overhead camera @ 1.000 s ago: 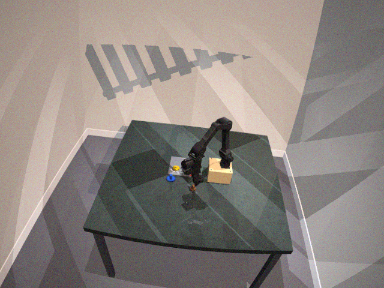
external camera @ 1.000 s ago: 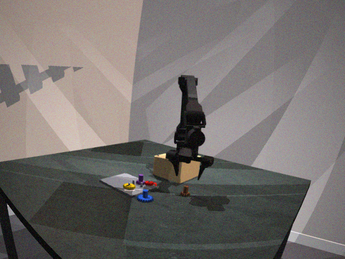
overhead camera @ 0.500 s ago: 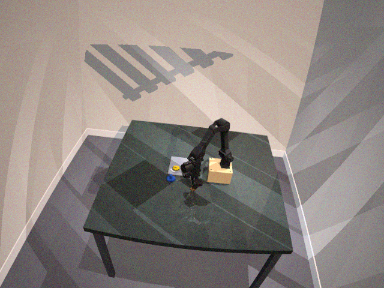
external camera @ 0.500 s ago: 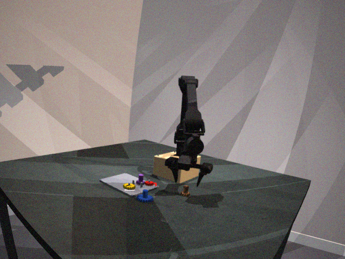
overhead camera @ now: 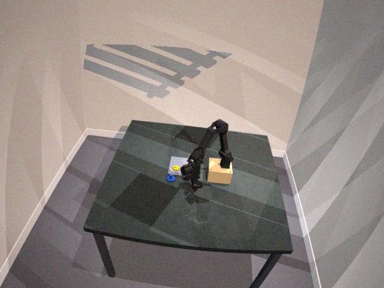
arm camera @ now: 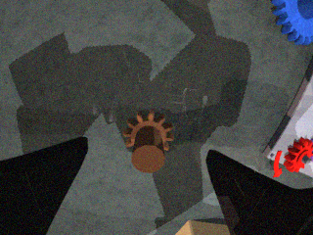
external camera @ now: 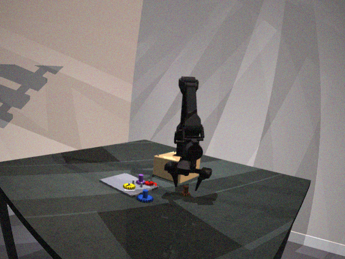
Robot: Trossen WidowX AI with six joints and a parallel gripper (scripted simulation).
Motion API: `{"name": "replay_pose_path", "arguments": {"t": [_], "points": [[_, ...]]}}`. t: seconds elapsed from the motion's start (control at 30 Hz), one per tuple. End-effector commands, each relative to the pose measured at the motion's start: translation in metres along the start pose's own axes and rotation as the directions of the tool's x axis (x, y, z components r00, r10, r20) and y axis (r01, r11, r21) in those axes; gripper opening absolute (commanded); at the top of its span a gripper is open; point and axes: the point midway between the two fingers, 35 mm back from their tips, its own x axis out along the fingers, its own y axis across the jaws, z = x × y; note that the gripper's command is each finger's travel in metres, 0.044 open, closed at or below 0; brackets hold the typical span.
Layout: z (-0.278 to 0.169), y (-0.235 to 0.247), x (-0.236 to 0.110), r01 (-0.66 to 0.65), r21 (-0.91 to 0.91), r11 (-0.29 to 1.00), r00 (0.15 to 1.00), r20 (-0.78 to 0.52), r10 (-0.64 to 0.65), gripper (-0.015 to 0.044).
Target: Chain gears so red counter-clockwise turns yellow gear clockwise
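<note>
Looks like we're lining up to grab the little orange-brown gear (external camera: 185, 190) (arm camera: 148, 142), which stands on the counter (overhead camera: 216, 216) (external camera: 178, 223) (arm camera: 44, 24), off the board's (overhead camera: 178, 161) (external camera: 117, 181) (arm camera: 298, 117) corner. Our jaws (overhead camera: 194, 186) (external camera: 186, 187) are spread nearly full, holding nothing, one finger either side. The arm reaches out from its base and points down, on the side toward the counter's long front edge. Next we'd drop straight down, then pinch the knob. Purple gear (external camera: 140, 179) seems to be on a peg by the red one (external camera: 149, 183) (arm camera: 299, 155).

A red arrow (external camera: 155, 184) (arm camera: 276, 164) and white arrow (overhead camera: 171, 170) (external camera: 129, 190) mark the grey board (overhead camera: 178, 161) (external camera: 115, 180) (arm camera: 294, 122).
</note>
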Motion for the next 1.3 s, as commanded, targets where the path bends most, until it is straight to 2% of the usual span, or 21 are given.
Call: {"name": "replay_pose_path", "arguments": {"t": [0.0,0.33,0.7,0.73,0.9,1.27], "points": [[0.0,0.0,0.001,-0.003,-0.004,1.0,1.0,0.001,0.003,0.0361],[0.0,0.0,0.001,-0.003,-0.004,1.0,1.0,0.001,0.003,0.0099],[0.0,0.0,0.001,-0.003,-0.004,1.0,1.0,0.001,0.003,0.0025],[0.0,0.0,0.001,-0.003,-0.004,1.0,1.0,0.001,0.003,0.0],[0.007,0.006,-0.003,-0.013,-0.062,0.998,0.999,0.037,0.015,0.0],[0.012,0.008,-0.035,-0.012,-0.047,0.999,1.0,0.028,0.013,0.0]]}}
